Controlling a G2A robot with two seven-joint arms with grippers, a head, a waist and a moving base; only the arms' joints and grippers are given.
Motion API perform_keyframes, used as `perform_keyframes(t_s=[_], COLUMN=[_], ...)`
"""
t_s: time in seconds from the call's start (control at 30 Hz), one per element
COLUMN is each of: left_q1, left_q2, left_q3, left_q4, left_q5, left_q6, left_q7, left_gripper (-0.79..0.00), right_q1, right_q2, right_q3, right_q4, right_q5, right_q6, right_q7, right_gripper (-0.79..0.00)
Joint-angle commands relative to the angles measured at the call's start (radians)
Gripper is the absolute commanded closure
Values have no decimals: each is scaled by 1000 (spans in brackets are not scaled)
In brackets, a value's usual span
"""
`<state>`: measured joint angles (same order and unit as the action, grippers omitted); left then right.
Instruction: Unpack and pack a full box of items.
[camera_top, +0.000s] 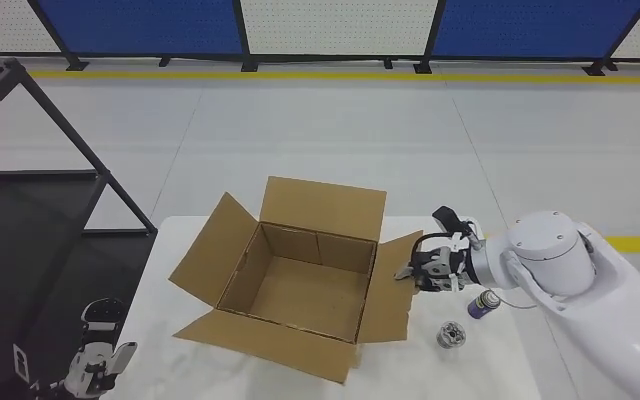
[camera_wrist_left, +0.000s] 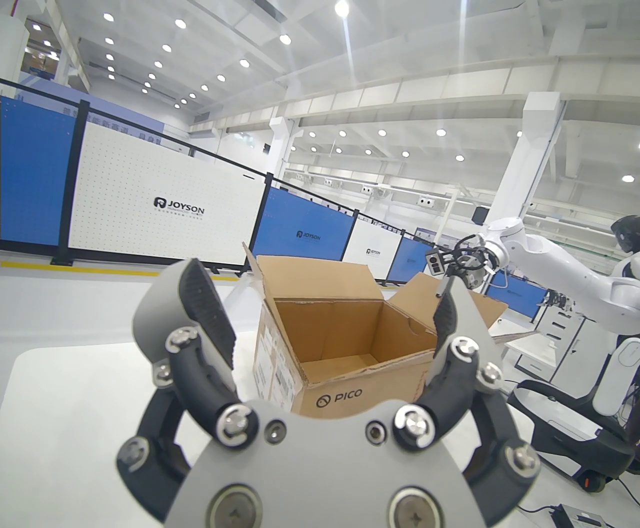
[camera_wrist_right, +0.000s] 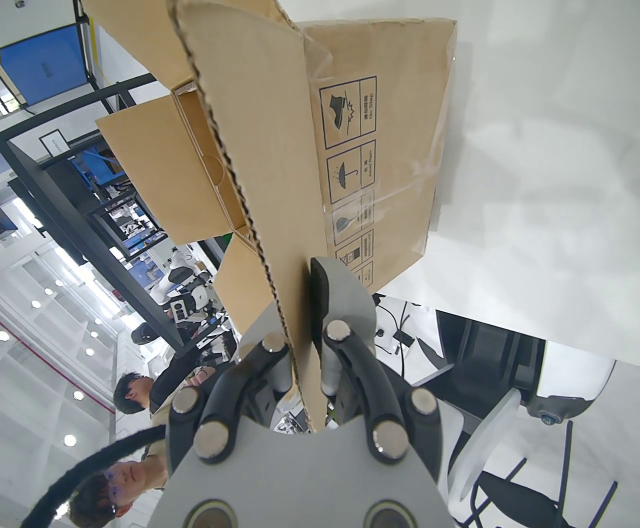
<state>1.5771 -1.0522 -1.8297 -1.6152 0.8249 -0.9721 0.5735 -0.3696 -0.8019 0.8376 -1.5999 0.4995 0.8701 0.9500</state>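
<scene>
An open cardboard box (camera_top: 300, 295) stands in the middle of the white table (camera_top: 480, 375), its four flaps spread outward and its inside bare. My right gripper (camera_top: 415, 270) is at the box's right flap (camera_wrist_right: 260, 150) and is shut on that flap's edge, one pad (camera_wrist_right: 320, 295) pressed against the cardboard. My left gripper (camera_top: 95, 365) hangs low off the table's front left corner. In the left wrist view it stands open (camera_wrist_left: 320, 287), facing the box (camera_wrist_left: 330, 330) from a distance.
A small bottle with a purple body (camera_top: 484, 303) and a round metal item (camera_top: 452, 334) stand on the table just right of the box, under the right arm. A black rack (camera_top: 50, 220) is left of the table. Blue and white panels (camera_top: 340, 25) line the back.
</scene>
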Motion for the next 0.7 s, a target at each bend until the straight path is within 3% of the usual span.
perform_keyframes(t_s=[0.0, 0.47, 0.67], left_q1=[0, 0, 0], left_q2=[0, 0, 0], left_q3=[0, 0, 0], left_q4=[0, 0, 0], left_q5=[0, 0, 0], left_q6=[0, 0, 0], left_q7=[0, 0, 0], left_gripper=[-785, -785, -785], right_q1=[15, 15, 0], right_q2=[0, 0, -2], right_q3=[-17, -17, -14], right_q4=[7, 7, 34], right_q5=[-1, -1, 107], right_q6=[-1, -1, 3], right_q7=[1, 1, -3], right_gripper=[0, 0, 0])
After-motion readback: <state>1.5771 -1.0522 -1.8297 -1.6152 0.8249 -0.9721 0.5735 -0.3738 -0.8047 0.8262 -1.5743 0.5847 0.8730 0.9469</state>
